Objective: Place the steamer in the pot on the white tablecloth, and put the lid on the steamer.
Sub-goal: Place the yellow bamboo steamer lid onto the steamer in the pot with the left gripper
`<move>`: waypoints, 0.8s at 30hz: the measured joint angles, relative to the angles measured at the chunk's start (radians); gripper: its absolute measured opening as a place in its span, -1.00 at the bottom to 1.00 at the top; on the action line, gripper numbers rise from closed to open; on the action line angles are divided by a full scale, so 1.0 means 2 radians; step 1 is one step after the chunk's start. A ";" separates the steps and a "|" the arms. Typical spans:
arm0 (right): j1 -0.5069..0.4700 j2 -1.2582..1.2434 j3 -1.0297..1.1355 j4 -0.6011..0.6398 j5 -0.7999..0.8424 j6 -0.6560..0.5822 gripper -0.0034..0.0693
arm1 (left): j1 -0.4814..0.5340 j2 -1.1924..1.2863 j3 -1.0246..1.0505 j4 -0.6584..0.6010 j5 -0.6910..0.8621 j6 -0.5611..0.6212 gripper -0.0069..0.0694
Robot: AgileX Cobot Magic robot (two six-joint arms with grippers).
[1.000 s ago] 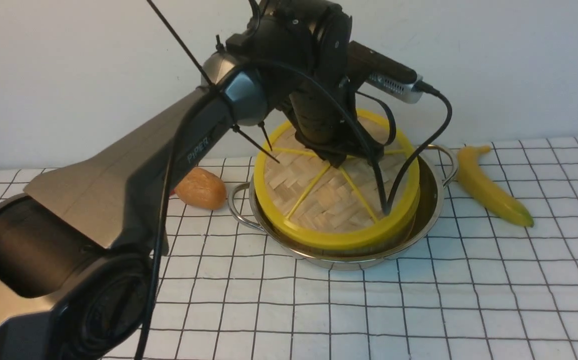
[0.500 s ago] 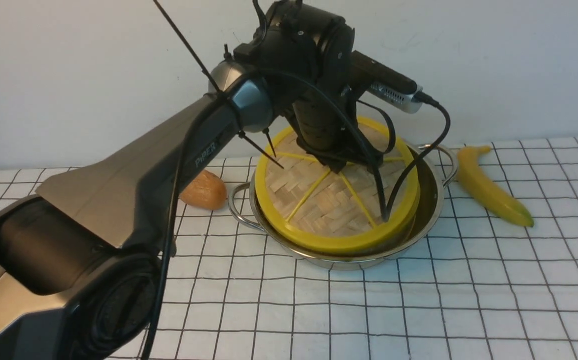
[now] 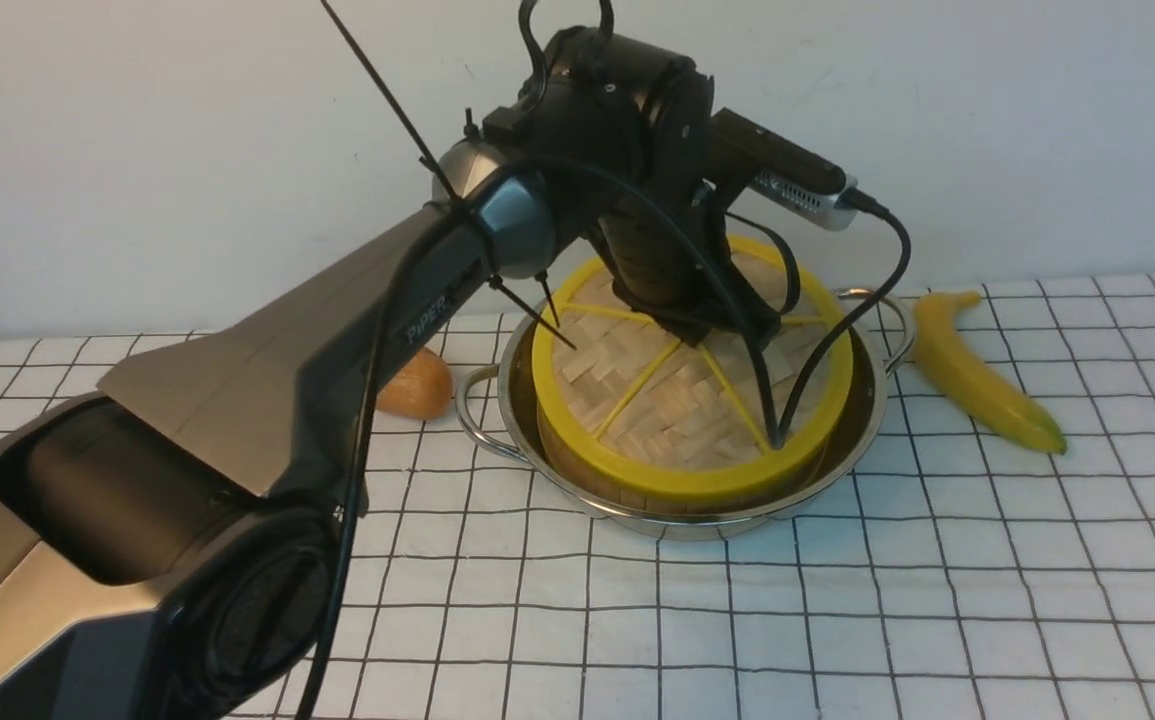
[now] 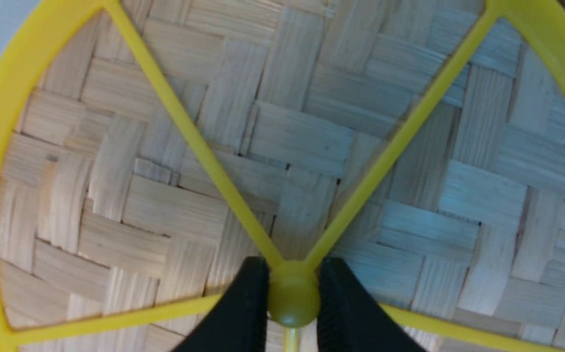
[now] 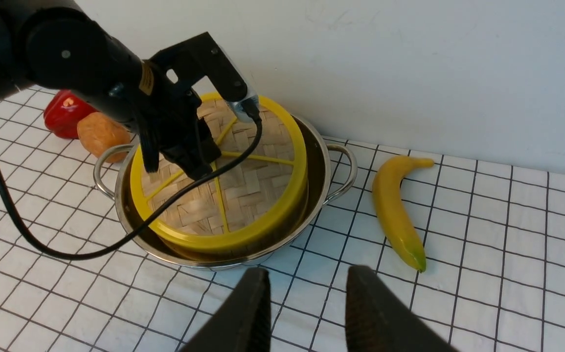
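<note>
The left gripper point(image 4: 293, 268), clamped on the yellow hub point(image 4: 293, 305) of the lid point(image 3: 677, 410), has carried it rightward and lower than a second ago, so it now sits nearly square over the steamer point(image 3: 577, 475) in the pot point(image 3: 862, 400) on the white tablecloth point(image 3: 937, 600), close to release.

Left pincer point(image 4: 292, 293) gripping, right pincer point(image 5: 307, 286) parted, unladen

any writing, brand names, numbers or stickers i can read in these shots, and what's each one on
"PIPER": printed in light letters on the grey link of the left arm, front view.
Yellow sticker on that arm's wrist, right wrist view: too small and blurred to read.
No text shows on the lid, the pot, the banana or the white tablecloth.
</note>
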 joint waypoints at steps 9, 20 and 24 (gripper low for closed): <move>0.000 0.000 0.000 0.000 0.000 0.000 -0.25 | 0.000 0.009 0.000 0.003 -0.015 0.000 -0.51; 0.000 0.000 0.000 0.000 0.000 0.000 -0.25 | -0.001 0.010 -0.003 0.017 -0.018 0.000 -0.51; 0.000 0.000 0.000 0.000 0.000 0.000 -0.25 | -0.001 0.010 -0.003 0.017 -0.020 0.000 -0.51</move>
